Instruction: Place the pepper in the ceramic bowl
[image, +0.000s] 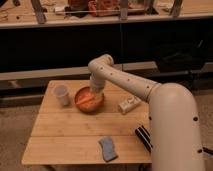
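- Camera view is looking down on a wooden table (65, 127) from its near side, with the robot's white body (175, 130) filling the lower right.
- Arm (125, 82) is reaching from the body leftward over the far right part of the table, bending at a raised elbow and pointing down.
- Gripper (96, 93) is hanging low at the bowl (80, 105), over its far right rim and overlapping that rim from this angle.
- Gripper state: it is standing part open; whether it is holding anything cannot be told.
- Pepper (88, 99) is showing as a pale orange streak inside the bowl, lying slantwise near the middle, just below and left of the gripper.
- Pepper appears to be resting on the bowl's floor.
- Bowl is sitting on the far half of the table, near its centre line.
- Cup (61, 94) is standing upright just left of the bowl, apart from it.
- Block (129, 104), white, is lying to the right of the bowl, near the arm.
- Sponge (107, 148), blue-grey, is lying flat by the near edge, well apart from the bowl.
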